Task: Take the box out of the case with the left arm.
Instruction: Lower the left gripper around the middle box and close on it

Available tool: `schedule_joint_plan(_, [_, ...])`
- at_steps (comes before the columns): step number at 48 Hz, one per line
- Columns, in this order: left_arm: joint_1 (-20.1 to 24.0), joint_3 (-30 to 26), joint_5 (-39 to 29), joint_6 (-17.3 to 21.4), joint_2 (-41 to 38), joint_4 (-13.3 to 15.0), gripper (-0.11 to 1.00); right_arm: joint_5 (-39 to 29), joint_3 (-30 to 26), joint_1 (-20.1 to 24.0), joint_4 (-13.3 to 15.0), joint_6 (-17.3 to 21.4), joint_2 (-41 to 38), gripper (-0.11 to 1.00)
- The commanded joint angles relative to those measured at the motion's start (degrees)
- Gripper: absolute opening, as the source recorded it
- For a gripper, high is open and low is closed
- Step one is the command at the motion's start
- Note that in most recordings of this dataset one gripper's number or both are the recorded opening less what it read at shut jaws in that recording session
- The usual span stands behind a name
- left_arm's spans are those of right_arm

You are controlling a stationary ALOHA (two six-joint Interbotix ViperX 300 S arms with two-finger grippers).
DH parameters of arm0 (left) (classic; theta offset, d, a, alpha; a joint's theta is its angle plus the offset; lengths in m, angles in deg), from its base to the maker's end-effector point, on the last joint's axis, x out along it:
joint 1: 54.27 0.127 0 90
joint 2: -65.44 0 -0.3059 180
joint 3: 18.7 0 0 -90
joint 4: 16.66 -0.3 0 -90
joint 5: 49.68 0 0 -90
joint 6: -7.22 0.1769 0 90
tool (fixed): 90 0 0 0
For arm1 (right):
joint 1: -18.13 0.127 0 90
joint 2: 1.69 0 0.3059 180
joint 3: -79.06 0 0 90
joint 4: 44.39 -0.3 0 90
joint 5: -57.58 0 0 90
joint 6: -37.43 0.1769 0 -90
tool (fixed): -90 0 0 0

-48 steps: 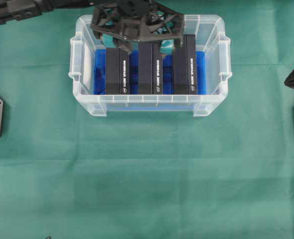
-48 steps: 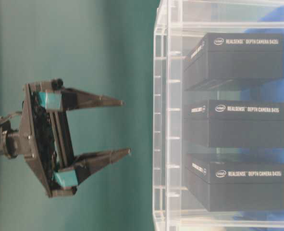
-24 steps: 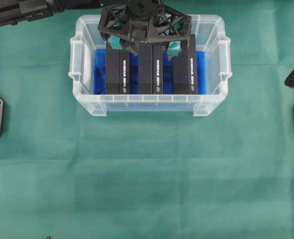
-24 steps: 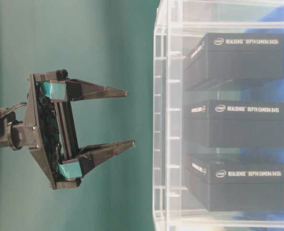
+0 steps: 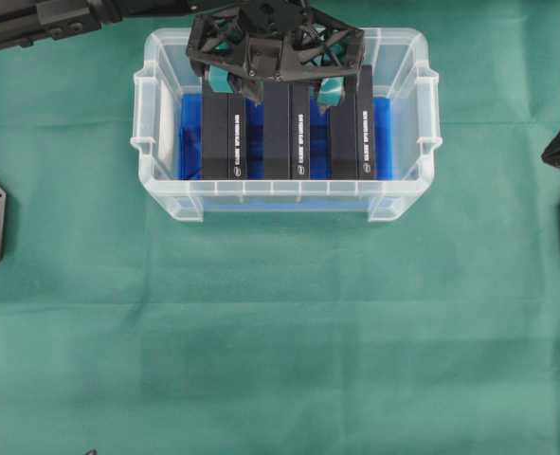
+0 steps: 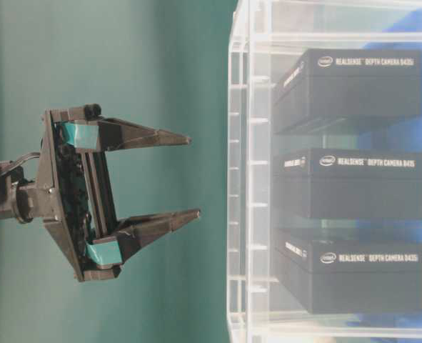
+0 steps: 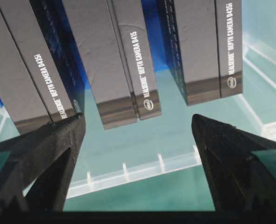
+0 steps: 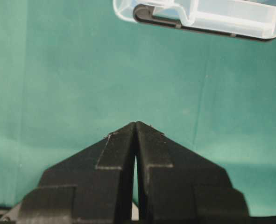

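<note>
- The left end effector (image 5: 275, 90) is hanging over the far side of the case (image 5: 156, 142), covering the far ends of the boxes in the overhead view.
- Its fingers (image 7: 49, 149) are standing wide apart, released, and gripping nothing.
- Three black boxes are lying side by side in the case on the blue lining (image 5: 192, 133), their long axes running from the near wall to the far wall.
- The middle box (image 5: 287, 133) is sitting between the spread fingers in the left wrist view.
- The right end effector (image 8: 136, 128) is resting clenched over the green bench (image 8: 58, 84), nothing between its tips; only a corner of the case is showing there.
- The small print on the boxes is hard to read from overhead.
</note>
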Motion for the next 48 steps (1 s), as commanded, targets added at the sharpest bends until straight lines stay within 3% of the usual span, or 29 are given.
schedule_joint_plan(1, [0.26,-1.32,0.09,0.09,0.97,0.09,0.94,0.18,-1.41,-0.09,0.26,0.18,0.09,0.00])
schedule_joint_plan(33, [0.18,-1.05,0.62,0.26,-0.53,-0.09,0.94,0.18,-1.32,0.00,0.44,0.18,0.09,0.00])
schedule_joint_plan(48, [0.18,2.37,2.90,0.00,-1.23,-0.26,0.94,0.18,-1.32,0.00,0.44,0.18,0.09,0.00])
